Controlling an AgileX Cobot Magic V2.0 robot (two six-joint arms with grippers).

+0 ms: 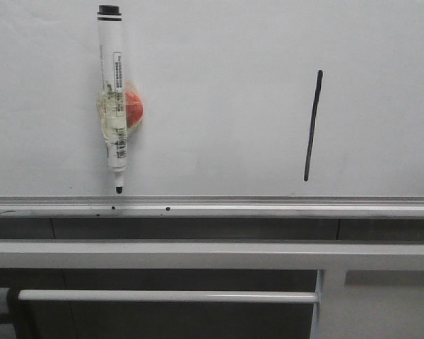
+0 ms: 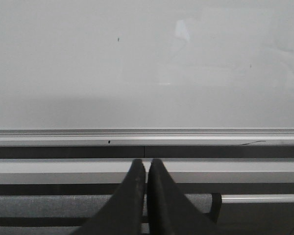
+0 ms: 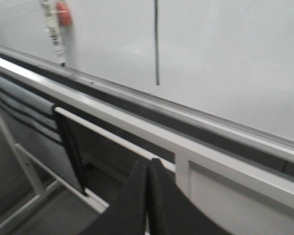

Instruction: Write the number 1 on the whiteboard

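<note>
The task looks finished: the number 1 [image 1: 312, 126], one thin black slanted stroke, stands on the whiteboard [image 1: 219, 85] at about 3 o'clock in the front view. One marker [image 1: 114, 99] hangs with a red magnet [image 1: 133, 110] at 9 o'clock, untouched by any arm. Nothing seems left to do. The left pincer [image 2: 147, 169] and the right pincer [image 3: 148, 169] are each closed and empty, below the silver rail [image 1: 268, 207].

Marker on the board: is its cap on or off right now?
Off. In the front view the marker sticks upright to the whiteboard with its bare black tip pointing down. No cap is visible anywhere.
</note>
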